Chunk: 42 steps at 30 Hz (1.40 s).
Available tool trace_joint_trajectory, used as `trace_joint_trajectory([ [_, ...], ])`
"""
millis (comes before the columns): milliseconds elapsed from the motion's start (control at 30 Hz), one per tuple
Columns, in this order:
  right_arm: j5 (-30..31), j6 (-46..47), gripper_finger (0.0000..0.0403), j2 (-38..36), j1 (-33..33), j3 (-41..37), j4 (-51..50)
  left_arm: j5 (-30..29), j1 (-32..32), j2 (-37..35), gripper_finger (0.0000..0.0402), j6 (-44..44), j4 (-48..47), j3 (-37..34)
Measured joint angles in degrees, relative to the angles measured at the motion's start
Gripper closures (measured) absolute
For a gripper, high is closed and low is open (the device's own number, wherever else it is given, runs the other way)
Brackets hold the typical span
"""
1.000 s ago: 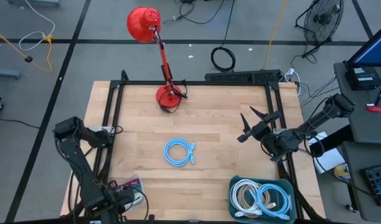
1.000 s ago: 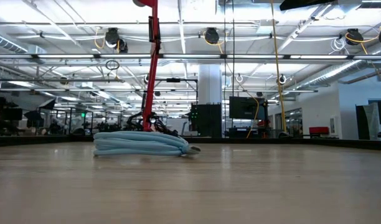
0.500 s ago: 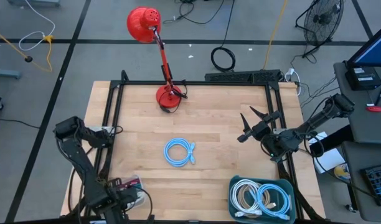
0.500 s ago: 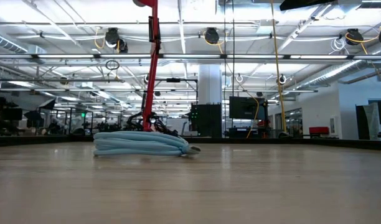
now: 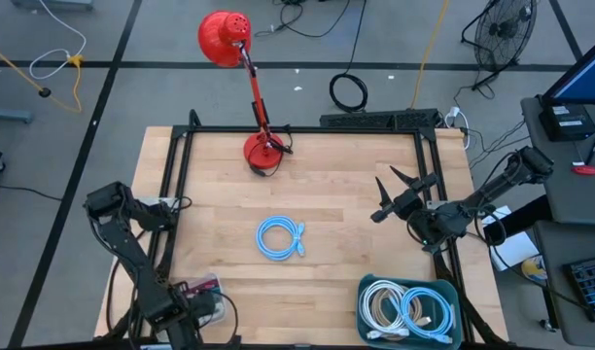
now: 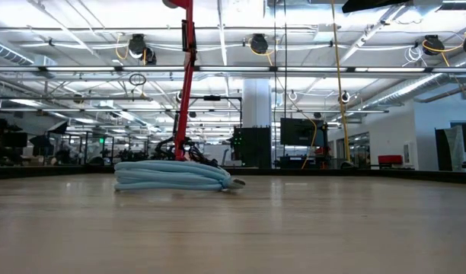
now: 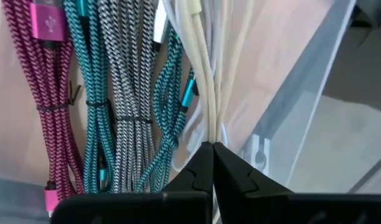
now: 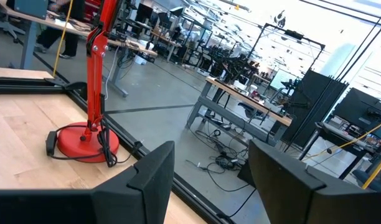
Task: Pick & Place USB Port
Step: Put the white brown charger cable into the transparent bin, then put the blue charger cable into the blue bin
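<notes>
High view: wooden table (image 5: 336, 185) w/ black frame. Light-blue coiled cable (image 5: 280, 237) lies flat mid-table, well apart from both arms. Teal bin (image 5: 451, 292) at near right corner holds white and blue coils. Red desk lamp (image 5: 262, 151) stands at far edge. Left gripper (image 5: 186, 309) is down at near left corner, over a clear tray (image 5: 216, 285) of cables. Right gripper (image 5: 400, 193) hovers at right side of table, fingers spread wide, holding nothing.

Left wrist view: fingers pressed tip to tip, w/ a cream cable (image 7: 205, 81) running behind the join; judged not pinched. Beside it lie braided USB cables: magenta (image 7: 48, 99), teal (image 7: 91, 93), black-and-white (image 7: 131, 93), each bundled w/ a tie. Clear tray wall (image 7: 315, 93) just beside.

Handling (judgement): cables are light, soft, limp; strands sag and trail when lifted, may drag neighbours. Best hold is at the tied waist of a bundle, or across all turns of a coil; plug ends are stiff but small and slippery.

View differences: only left wrist view shows tray contents and the finger closure; high view shows only a pink glimpse there. Low view gives blue coil (image 6: 172, 175) as a low stack resting flat on the wood, lamp stem (image 6: 186, 84) behind it, right gripper's fingertip visible at top right. Right wrist view shows lamp base (image 8: 84, 142) and open fingers (image 8: 150, 168), lamp's black cord and floor cables.
</notes>
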Motion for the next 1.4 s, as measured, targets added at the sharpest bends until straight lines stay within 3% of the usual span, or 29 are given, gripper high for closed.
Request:
trace_joint_trajectory([
  [167, 0.0, 0.0, 0.0206, 0.0, 0.0, 0.0, -0.02, -1.01, 0.26, 0.0, 0.0369, -2.8, -0.02, 0.0],
  [533, 0.0, 0.17, 0.0206, 0.0, 0.02, 0.0, -0.02, 0.79, 0.31, -0.71, 0.026, -5.78, -0.89, 0.0],
  [833, 0.0, 0.6, 0.0206, 0.0, 0.0, 0.0, -0.02, -6.16, 0.83, -7.83, 0.0258, -5.94, -7.47, 0.0],
  [1067, 0.0, 0.59, 0.0206, 0.0, 0.02, 0.0, -0.02, -17.07, 3.5, -16.15, 0.0279, -3.9, -11.56, 0.0],
  [1400, 0.14, -0.07, 0.0206, 0.0, 0.16, 0.0, -0.02, -41.63, 10.87, -21.48, 0.0284, 16.47, -10.62, 0.02],
])
